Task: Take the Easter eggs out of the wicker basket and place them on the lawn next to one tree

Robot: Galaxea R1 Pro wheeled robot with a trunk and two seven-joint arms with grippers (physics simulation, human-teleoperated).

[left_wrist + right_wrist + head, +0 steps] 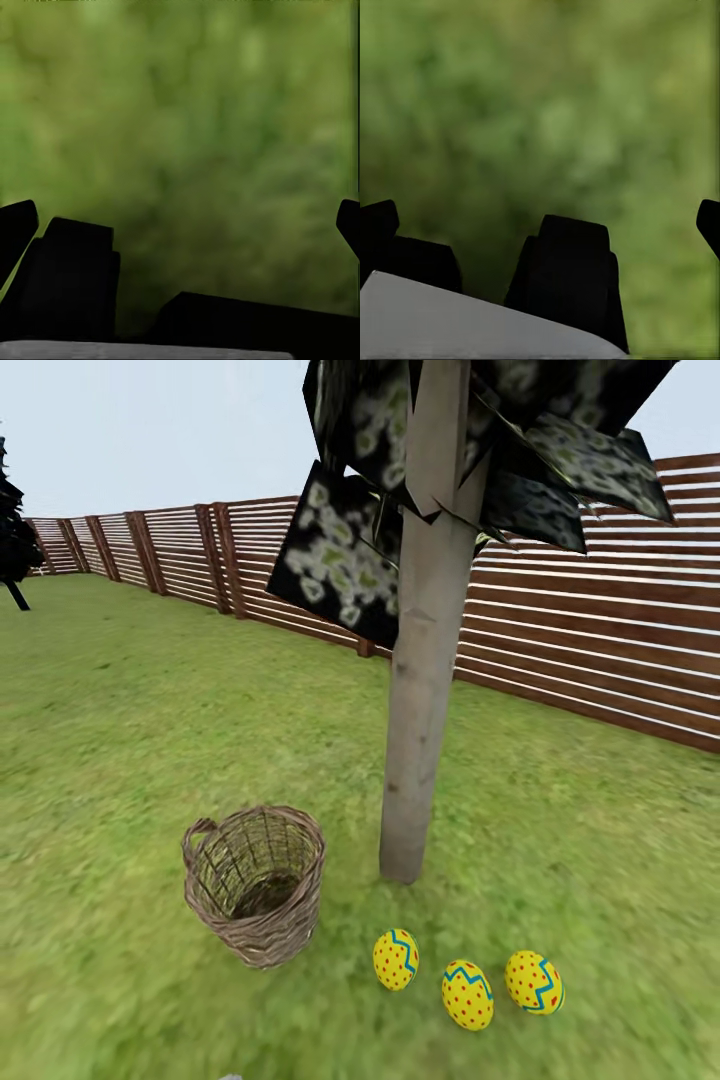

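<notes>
Lying w/ all three Easter eggs [467, 994] on lawn [120, 740] by tree [420, 690]; wicker basket [256, 882] looking empty; both grippers spread wide, holding nothing.

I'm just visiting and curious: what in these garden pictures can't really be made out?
- Top of the pale-trunked tree: cut off by the head view's upper edge.
- Floor of the brown woven wicker basket: shadowed, walls partly hide it.
- Mottled green lawn: blurred in both wrist views.
- Black cypress-like tree: cut off by the left edge.

Three Easter eggs [396, 959] [467, 994] [534, 981], one wicker basket [256, 883], two trees [428, 660].
</notes>
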